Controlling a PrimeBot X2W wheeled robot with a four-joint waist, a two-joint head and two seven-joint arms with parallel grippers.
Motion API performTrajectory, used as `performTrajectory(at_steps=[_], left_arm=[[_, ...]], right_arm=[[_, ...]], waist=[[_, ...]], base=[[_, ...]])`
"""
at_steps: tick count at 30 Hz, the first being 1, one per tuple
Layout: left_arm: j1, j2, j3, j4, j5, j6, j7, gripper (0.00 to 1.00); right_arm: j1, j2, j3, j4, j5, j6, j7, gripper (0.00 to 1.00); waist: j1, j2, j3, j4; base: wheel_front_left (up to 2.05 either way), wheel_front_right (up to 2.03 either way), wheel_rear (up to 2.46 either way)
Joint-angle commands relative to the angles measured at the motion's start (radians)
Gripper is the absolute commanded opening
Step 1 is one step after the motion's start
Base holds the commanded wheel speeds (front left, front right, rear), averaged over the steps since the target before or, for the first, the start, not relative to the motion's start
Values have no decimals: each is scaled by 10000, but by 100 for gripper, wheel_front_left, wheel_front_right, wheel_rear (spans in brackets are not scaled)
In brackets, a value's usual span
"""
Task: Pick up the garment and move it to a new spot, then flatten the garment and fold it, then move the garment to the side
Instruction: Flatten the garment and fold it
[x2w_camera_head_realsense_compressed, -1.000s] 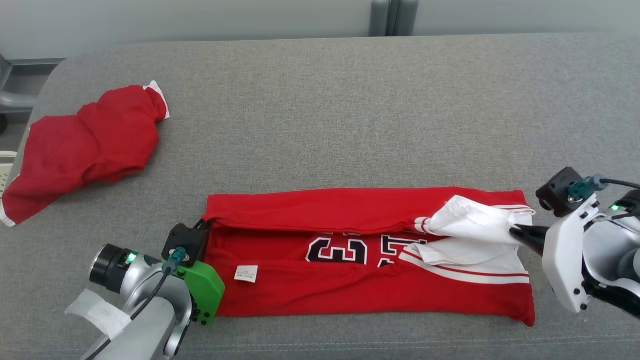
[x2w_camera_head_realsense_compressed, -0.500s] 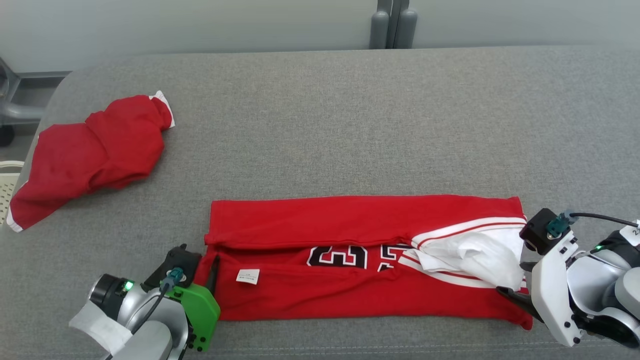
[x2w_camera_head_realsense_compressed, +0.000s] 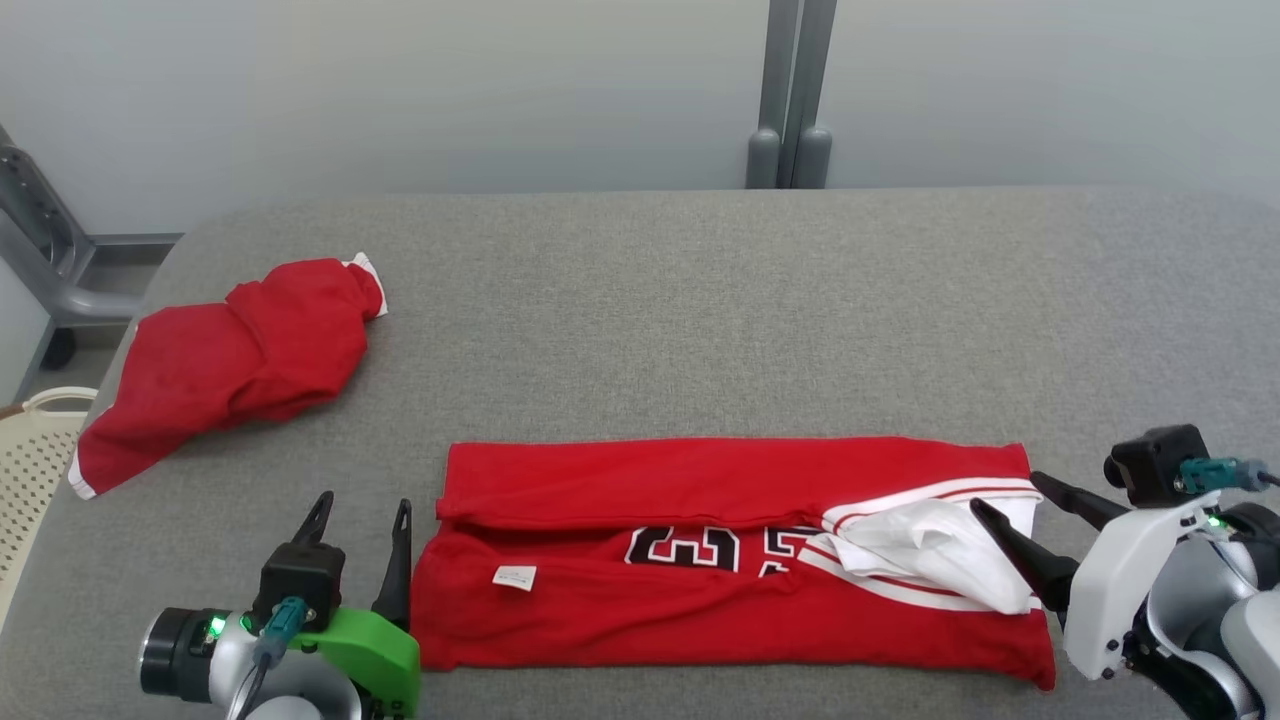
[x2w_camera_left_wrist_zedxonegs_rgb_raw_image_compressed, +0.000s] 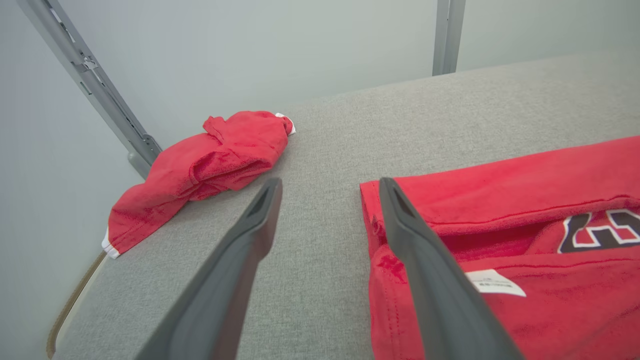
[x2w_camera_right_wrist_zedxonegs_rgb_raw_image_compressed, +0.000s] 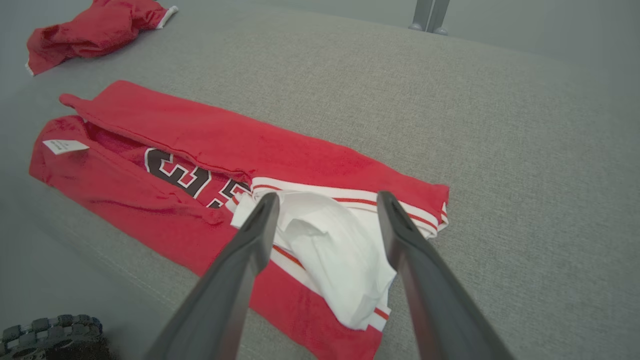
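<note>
jersey lies folded in a long strip near the front edge of the table; left gripper and right gripper sit at its two ends, both spread wide, holding nothing.

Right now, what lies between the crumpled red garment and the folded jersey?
Bare grey surface, in the head view, separates the crumpled red garment from the folded jersey.
</note>
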Motion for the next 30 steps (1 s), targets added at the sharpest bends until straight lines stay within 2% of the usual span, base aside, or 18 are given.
performTrajectory(at_steps=[1, 5, 9, 10, 18, 24, 30], left_arm=[[353, 98, 176, -362, -8, 216, -188, 100], [902, -14, 869, -1178, -230, 410, -429, 100], [1516, -207, 1531, -2033, -152, 285, -470, 100], [1516, -207, 1531, -2033, -152, 285, -470, 100], [2795, -871, 3097, -3170, 29, -173, -461, 100], [3416, -1294, 3935, -3472, 526, -890, -463, 100], [3741, -1264, 3835, -3101, 1259, -1469, -462, 100]], right_arm=[[453, 570, -586, 113, -375, -14, -448, 100], [1150, 2022, -1911, 290, -1319, -14, -1182, 100], [1559, 3302, -2867, 349, -2112, -11, -1637, 100], [1559, 3302, -2867, 349, -2112, -11, -1637, 100], [1928, 5180, -4132, 402, -3338, -9, -2477, 100], [2042, 5721, -4465, 695, -3789, -9, -3028, 100], [2212, 5765, -3998, 1122, -3966, -9, -3741, 100]], waist=[[1, 0, -301, 178], [1, 0, -472, 186], [1, 0, -668, 167], [1, 0, -668, 167], [1, 0, -1019, 167], [1, 0, -1163, 134], [1, 0, -1236, 46]], base=[[0, 0, 0], [0, 0, 0], [0, 0, 0], [0, 0, 0], [0, 0, 0], [0, 0, 0], [0, 0, 0]])
